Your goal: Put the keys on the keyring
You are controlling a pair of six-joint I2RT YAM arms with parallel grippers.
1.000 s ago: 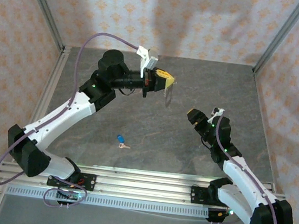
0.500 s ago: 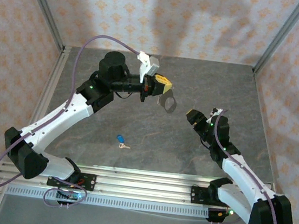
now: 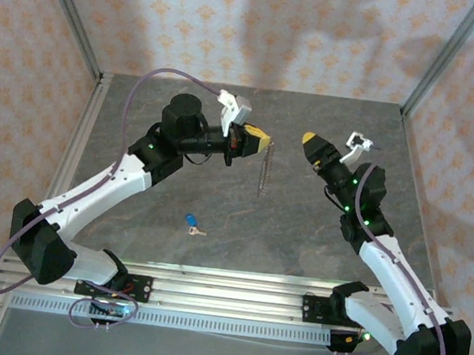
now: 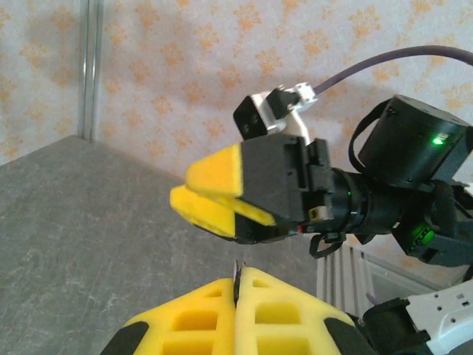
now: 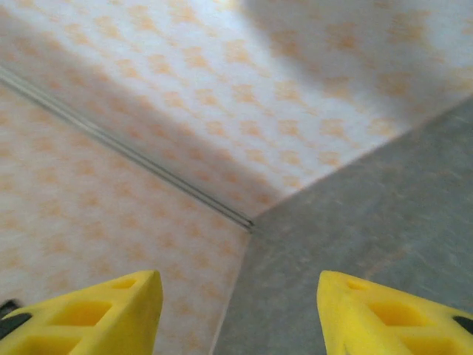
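Keyring held up by the left fingers, key on the bench, right fingers empty.

We see the left fingers (image 3: 259, 136) pinched tight on the top of the keyring (image 3: 262, 174), which hangs limp and edge-on in the upper middle of the top view. The right fingers (image 3: 310, 140) sit just right of it, parted with nothing between them, facing the left pair. The blue key (image 3: 191, 221) lies flat on the bench (image 3: 299, 237) at lower centre, well apart from both. Our worries: the pinch is slim, so a tug from the right side could pull the loop out. A limp loop may sway and move the threading target. The key is tiny and flat, so a pick could skid it or cover its hole.
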